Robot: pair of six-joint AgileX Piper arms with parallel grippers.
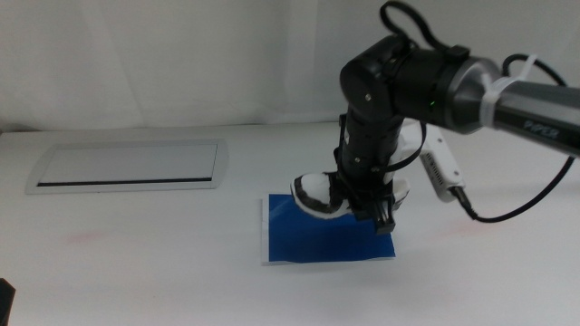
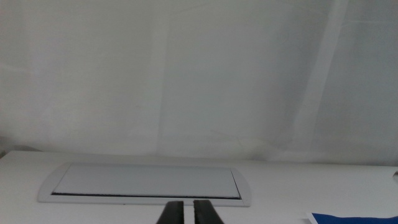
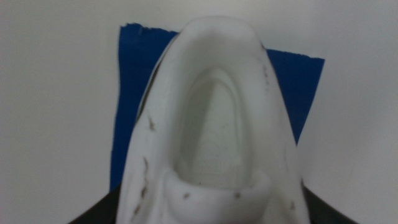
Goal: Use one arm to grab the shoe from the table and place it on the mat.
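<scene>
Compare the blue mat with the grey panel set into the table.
The mat is dark blue; the panel is pale grey. The mat lies loose on the table, while the panel sits inset in it. The right gripper holds the shoe over the mat; nothing is over the panel. Both are flat rectangles.

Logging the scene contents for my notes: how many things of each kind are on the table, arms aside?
Shoe: 1, held in the right gripper
Blue mat: 1
Grey metal panel: 1
Total: 3
</scene>
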